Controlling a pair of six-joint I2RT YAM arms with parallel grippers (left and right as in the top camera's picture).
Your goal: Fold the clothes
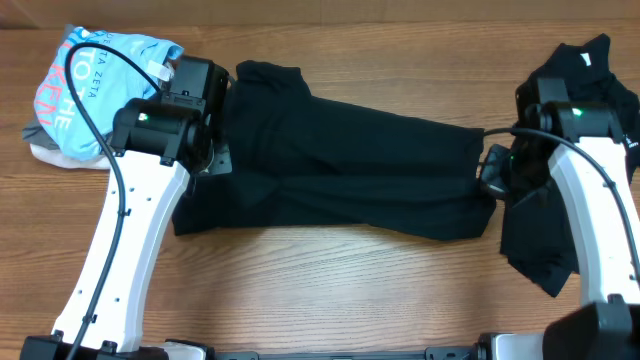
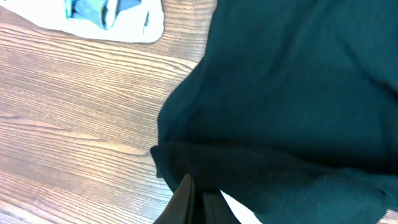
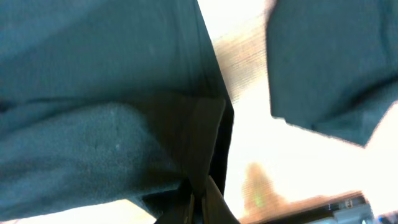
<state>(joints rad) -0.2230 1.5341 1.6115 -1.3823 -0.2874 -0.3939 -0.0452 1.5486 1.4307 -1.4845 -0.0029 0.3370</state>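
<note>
We are seeing the soft black shirt [image 1: 340, 160] stretched lengthwise with its near edge held up off the brown wooden table [image 1: 330, 300] and only its far part lying on it, spanning the gap between our 2 arms. The left gripper [image 2: 194, 199] is pinching the shirt's left edge, jaws closed on the fabric. The right gripper [image 3: 200, 198] is clamping the opposite end, jaws likewise closed on a fold of cloth. A second black garment [image 1: 545, 240] is lying crumpled just beside the right gripper, and a light-blue lettered tee [image 1: 85, 85] is sitting bunched at the far-left corner.
</note>
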